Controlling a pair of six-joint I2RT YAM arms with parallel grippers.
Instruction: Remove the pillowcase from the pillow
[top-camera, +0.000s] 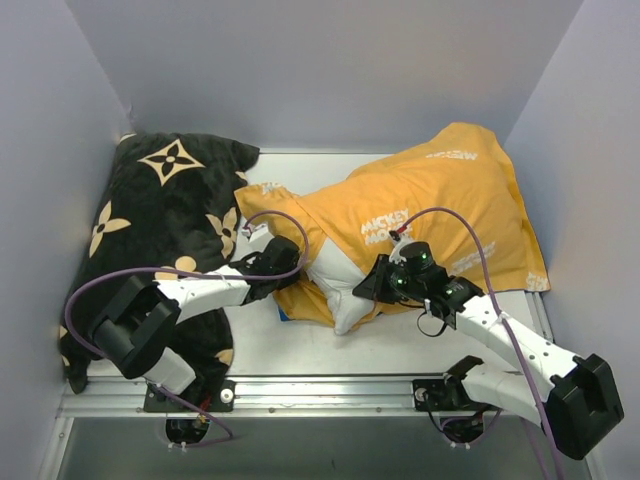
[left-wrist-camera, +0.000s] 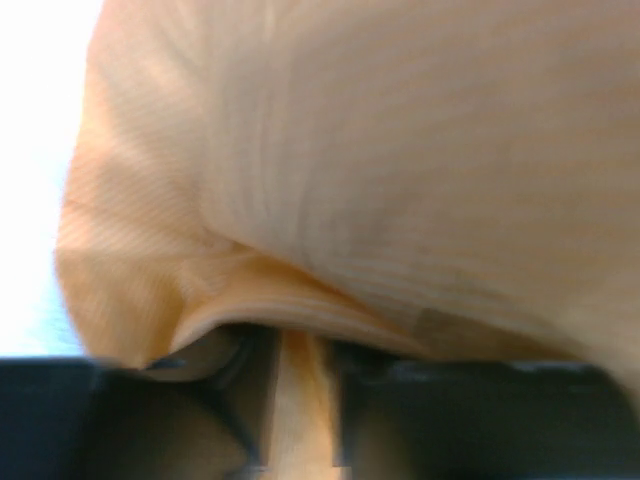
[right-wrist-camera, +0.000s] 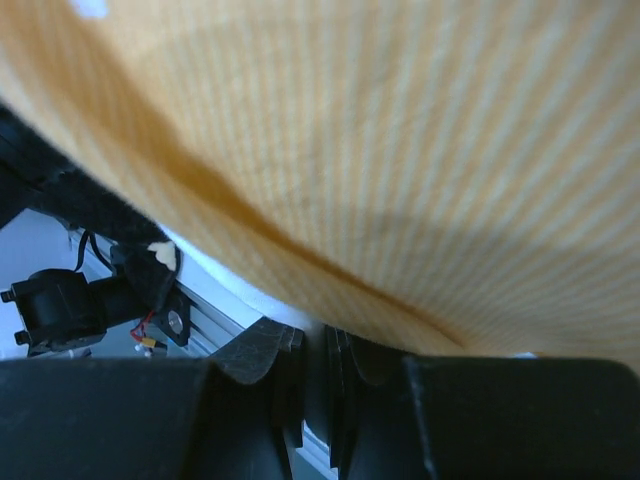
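Observation:
The pillowcase (top-camera: 440, 210), orange-yellow side with white lettering up, lies across the middle and right of the table. The white pillow (top-camera: 338, 285) sticks out of its open near-left end, and a bit of blue shows under that edge. My left gripper (top-camera: 284, 263) is partly open at the pillowcase's open edge. In the left wrist view a fold of orange fabric (left-wrist-camera: 300, 400) runs between the fingers of that gripper (left-wrist-camera: 300, 345). My right gripper (top-camera: 372, 284) is at the exposed pillow corner. In the right wrist view its jaws (right-wrist-camera: 318, 335) are closed on white pillow fabric (right-wrist-camera: 250, 295) under the orange cover (right-wrist-camera: 400, 150).
A black cushion with tan flower motifs (top-camera: 170, 200) fills the left side, partly under my left arm; it also shows in the right wrist view (right-wrist-camera: 60, 190). Grey walls enclose the table on three sides. An aluminium rail (top-camera: 330, 385) runs along the near edge.

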